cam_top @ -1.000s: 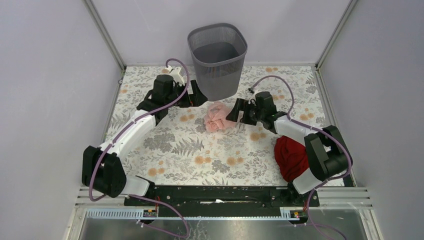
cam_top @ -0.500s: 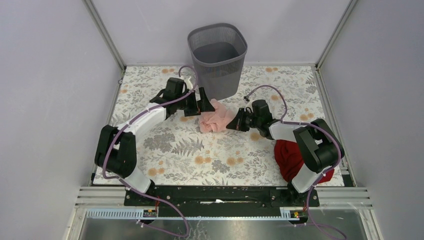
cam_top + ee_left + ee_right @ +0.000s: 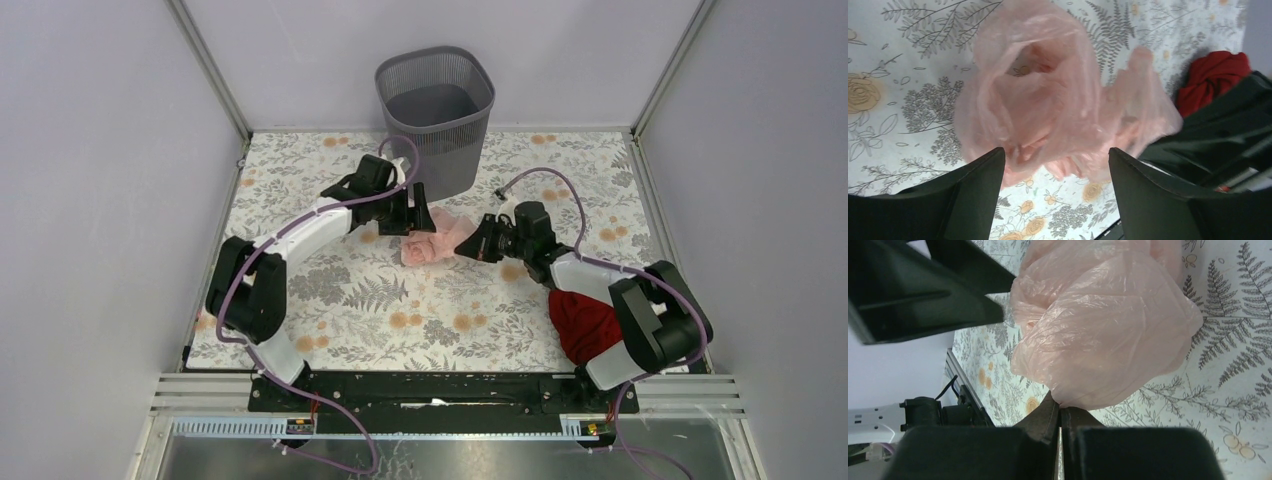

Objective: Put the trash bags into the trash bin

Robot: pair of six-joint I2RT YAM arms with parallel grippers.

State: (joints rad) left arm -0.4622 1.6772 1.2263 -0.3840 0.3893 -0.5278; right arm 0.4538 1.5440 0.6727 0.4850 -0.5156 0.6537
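Right tool [image 3: 1058,412]: I see it pinched shut on the trash bag [image 3: 1103,335].
Left tool [image 3: 1054,152]: spread wide, bag between its jaws.

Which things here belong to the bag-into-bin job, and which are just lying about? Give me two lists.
Part of the job:
- bag, pink and crumpled on the table
- bin
- right end effector, shut on a fold of the bag
- left end effector, open, fingers either side of the bag

Just lying about:
- red cloth, by the right arm's base
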